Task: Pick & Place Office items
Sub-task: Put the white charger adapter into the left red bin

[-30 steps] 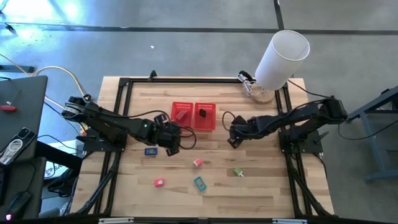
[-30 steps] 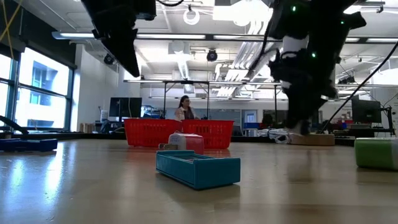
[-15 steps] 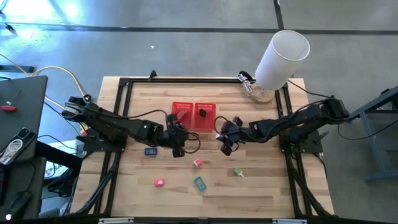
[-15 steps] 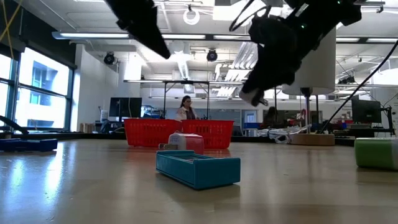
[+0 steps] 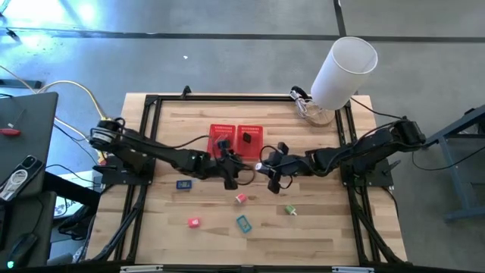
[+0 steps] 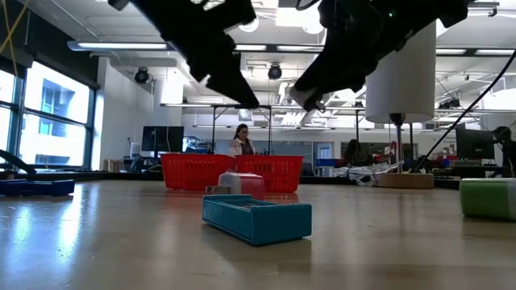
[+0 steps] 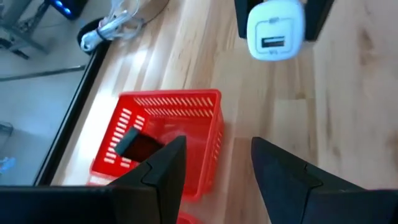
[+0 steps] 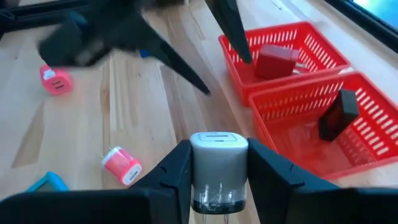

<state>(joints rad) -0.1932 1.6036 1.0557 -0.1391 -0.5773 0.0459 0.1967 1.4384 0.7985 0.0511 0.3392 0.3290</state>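
My right gripper (image 5: 265, 167) is shut on a small white charger (image 8: 217, 167), held in the air in front of the red mesh basket (image 5: 236, 127). My left gripper (image 5: 229, 174) hangs open and empty just left of it; its fingers point at the charger (image 7: 275, 31). On the table lie the dark blue (image 5: 184, 183), pale pink (image 5: 241, 199), red-pink (image 5: 194, 222), teal (image 5: 243, 223) and green (image 5: 290, 210) items. The black item (image 5: 247, 139) lies in the basket's right compartment, and a dark red piece (image 8: 277, 60) lies in the left one. My right gripper pinches the white charger by its two opposite sides (image 8: 198, 163) between the two fingers. The fingers come from the table's right. The charger's face with the port (image 7: 273, 42) points away from the gripper, toward my left gripper. It is lifted clear of the table.
A big white cylinder (image 5: 345, 68) stands at the table's far right corner beside a coil of cable. Black frame rails (image 5: 144, 152) run along the table's left, right and far sides. In the low view a person (image 6: 239, 141) shows in the room behind the basket.
My right gripper has risen from near the table and moved toward the table's left with the white charger. My left gripper has moved toward the table's right, closing in on the right gripper. The items on the table have stayed put.
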